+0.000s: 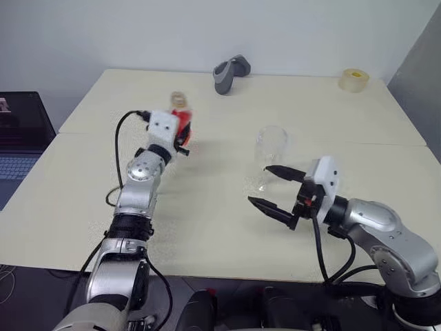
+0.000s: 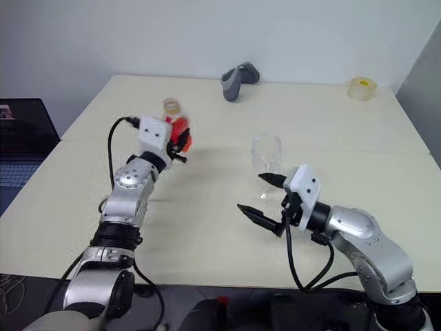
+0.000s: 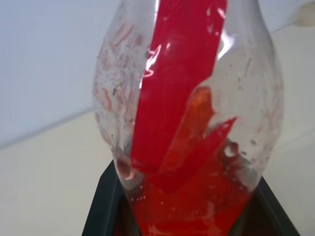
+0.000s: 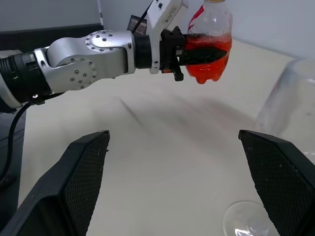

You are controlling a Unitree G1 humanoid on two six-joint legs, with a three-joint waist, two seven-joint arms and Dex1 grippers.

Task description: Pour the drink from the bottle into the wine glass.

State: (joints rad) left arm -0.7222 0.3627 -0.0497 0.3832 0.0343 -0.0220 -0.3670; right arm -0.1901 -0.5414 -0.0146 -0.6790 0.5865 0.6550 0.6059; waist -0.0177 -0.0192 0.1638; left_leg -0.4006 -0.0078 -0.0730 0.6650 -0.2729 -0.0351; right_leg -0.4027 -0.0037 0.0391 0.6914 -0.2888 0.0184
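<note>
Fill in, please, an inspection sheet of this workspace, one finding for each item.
Surface: pale cream table, two tops joined.
Job's things: small clear plastic bottle of red drink, lifted off the table; clear stemmed wine glass upright, empty.
Clutter: grey curved handle-like object; yellowish tape roll, both at the far edge.
Grippers: left claw shut on the bottle; right claw open beside the glass.
Cables: black cable along the left arm.
Surroundings: open laptop at left; white wall.

The bottle (image 1: 180, 118) lies left of the wine glass (image 1: 269, 156), well apart.
</note>
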